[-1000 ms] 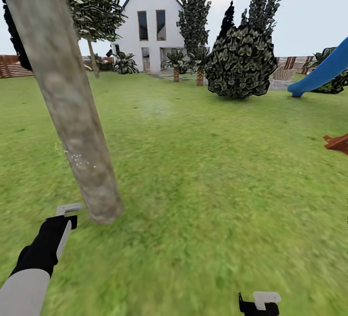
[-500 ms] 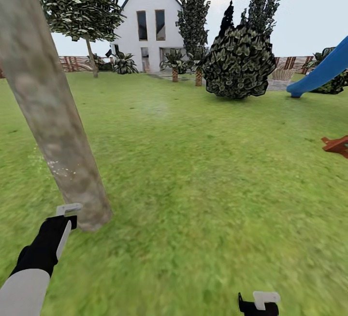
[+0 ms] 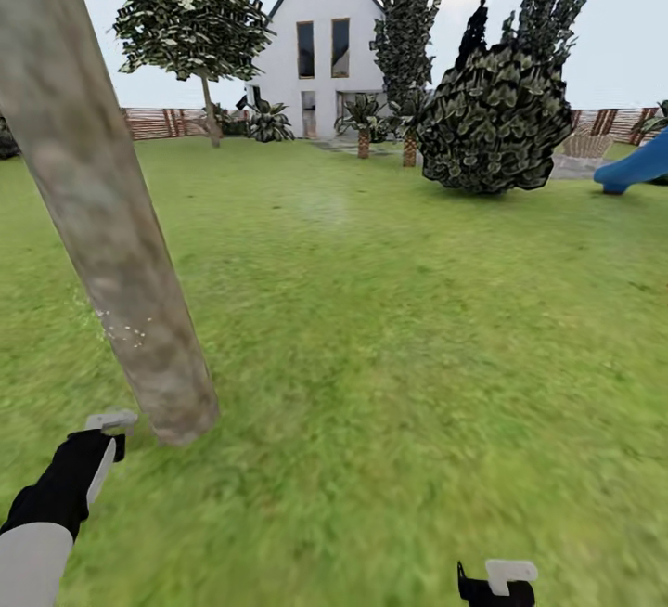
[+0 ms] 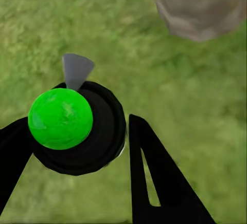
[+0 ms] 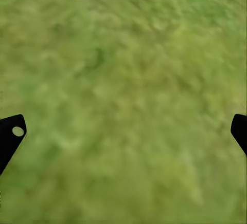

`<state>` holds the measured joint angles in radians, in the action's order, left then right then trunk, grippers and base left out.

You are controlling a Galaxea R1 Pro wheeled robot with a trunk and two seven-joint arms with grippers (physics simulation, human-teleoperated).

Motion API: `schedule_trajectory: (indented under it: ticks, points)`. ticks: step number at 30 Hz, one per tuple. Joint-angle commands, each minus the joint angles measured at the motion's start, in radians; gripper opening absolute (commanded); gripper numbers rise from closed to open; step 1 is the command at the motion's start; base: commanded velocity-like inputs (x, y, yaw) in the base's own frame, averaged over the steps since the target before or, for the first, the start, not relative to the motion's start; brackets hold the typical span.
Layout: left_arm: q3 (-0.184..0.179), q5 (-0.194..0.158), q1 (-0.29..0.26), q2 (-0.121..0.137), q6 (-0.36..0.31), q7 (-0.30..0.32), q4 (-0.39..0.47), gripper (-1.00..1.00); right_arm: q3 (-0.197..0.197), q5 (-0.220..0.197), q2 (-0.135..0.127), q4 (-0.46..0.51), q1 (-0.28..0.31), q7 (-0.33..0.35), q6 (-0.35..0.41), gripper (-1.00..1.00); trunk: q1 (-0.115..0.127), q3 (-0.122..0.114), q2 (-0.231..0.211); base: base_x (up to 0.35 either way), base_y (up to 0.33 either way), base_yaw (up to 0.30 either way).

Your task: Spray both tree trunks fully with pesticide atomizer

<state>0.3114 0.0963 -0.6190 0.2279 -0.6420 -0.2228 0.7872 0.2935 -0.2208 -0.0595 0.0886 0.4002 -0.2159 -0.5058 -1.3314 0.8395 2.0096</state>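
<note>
The tree trunk (image 3: 102,208) rises at the near left as a thick, smooth, leaning column, mottled grey-tan with pale flecks low on its bark, its base sunk in the lawn (image 3: 399,329), a soft, blurred green that runs flat to the far fence (image 3: 158,122) of brown horizontal slats. The left tool (image 3: 100,435) hangs just beside the trunk's foot, black with a flat pale-grey finger; in the left wrist view its dark fingers (image 4: 154,178) are clenched around a round black body capped by a glossy green ball (image 4: 60,118), with a small grey wedge sticking out beyond it (presumably the pesticide atomizer, though its shape is hard to read), and the trunk's rough base (image 4: 200,5) lies close ahead. The right tool (image 3: 496,584) sits at the near right over bare grass, released, its two black tips wide apart. Far off stand a second tree (image 3: 190,18), a white gabled house (image 3: 325,41), a dense round shrub (image 3: 492,120) and a blue slide (image 3: 635,166).
</note>
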Motion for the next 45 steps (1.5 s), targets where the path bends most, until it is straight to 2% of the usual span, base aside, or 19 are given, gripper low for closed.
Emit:
schedule_trajectory:
  ticks: [1,2,4,6,10,12,17,37,45]
  points:
    - [0.028,0.003,-0.001,0.009,-0.003,0.003,-0.017,-1.0,0.009,-0.008,0.0,0.0,0.0,-0.003,-0.002,1.0,0.0,0.001,0.0,0.277,-0.045,0.271]
    - [0.053,0.003,-0.001,0.012,-0.002,0.003,-0.025,-1.0,0.009,-0.008,0.0,0.0,0.0,-0.003,-0.002,1.0,0.0,0.001,0.0,0.298,-0.013,0.271]
    - [0.066,0.005,-0.001,0.01,0.02,0.003,-0.029,-1.0,0.009,-0.008,0.0,0.0,0.0,-0.003,-0.002,1.0,0.0,0.001,0.0,0.318,0.067,0.27]
    - [0.067,0.007,-0.001,0.008,0.067,0.003,-0.049,-1.0,0.009,-0.008,0.001,0.0,0.0,-0.003,-0.002,1.0,0.0,0.001,0.0,0.326,0.141,0.254]
    - [0.063,0.006,-0.001,0.004,0.077,0.004,-0.066,-1.0,0.009,-0.008,0.001,0.0,0.0,-0.003,-0.002,1.0,0.0,0.001,0.0,0.22,0.105,0.195]
    - [0.061,0.004,-0.001,-0.015,0.077,0.015,-0.066,-1.0,0.009,-0.008,0.001,0.0,0.0,-0.003,-0.002,1.0,0.0,0.001,0.0,0.022,0.006,0.028]
    - [0.058,0.005,-0.001,-0.044,0.079,0.017,-0.065,-1.0,0.009,-0.008,0.001,0.0,0.0,-0.003,-0.002,1.0,0.0,0.001,0.0,0.003,-0.2,0.003]
    - [0.06,0.004,-0.001,-0.045,0.077,0.016,-0.065,-1.0,0.009,-0.008,0.002,0.0,0.0,-0.002,-0.002,1.0,0.0,0.001,0.0,0.063,-0.267,0.002]
    - [0.059,0.002,-0.001,-0.057,0.079,0.019,-0.056,-1.0,0.009,-0.008,0.003,0.0,0.0,-0.002,-0.002,1.0,0.0,0.001,0.0,0.181,-0.173,0.217]
